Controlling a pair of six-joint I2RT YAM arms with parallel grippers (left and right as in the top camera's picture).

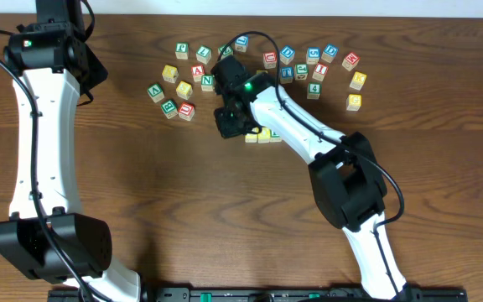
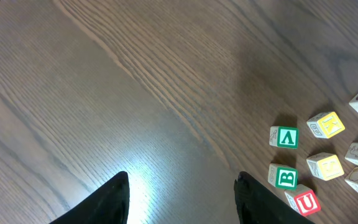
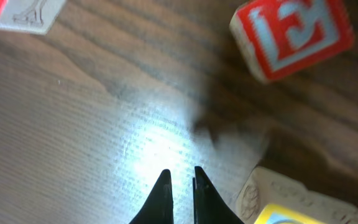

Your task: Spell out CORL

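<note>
A short row of two yellow-topped cubes (image 1: 263, 134) and a green-topped one lies at the table's middle, partly under my right arm. One of them shows as a yellow-topped cube (image 3: 278, 208) at the lower right of the right wrist view. My right gripper (image 1: 227, 124) (image 3: 180, 171) hovers just left of that row, over bare wood. It is shut, with nothing between its fingers. My left gripper (image 1: 93, 74) (image 2: 182, 177) is at the far left, open over bare wood and apart from every cube. The R and L cubes cannot be picked out among the loose cubes.
Loose cubes form an arc across the back: a left cluster (image 1: 179, 88) and a right cluster (image 1: 317, 67). In the left wrist view a green B cube (image 2: 284, 177) and a red U cube (image 2: 303, 200) sit right of the fingers. A red cube (image 3: 291, 34) lies ahead of my right gripper.
</note>
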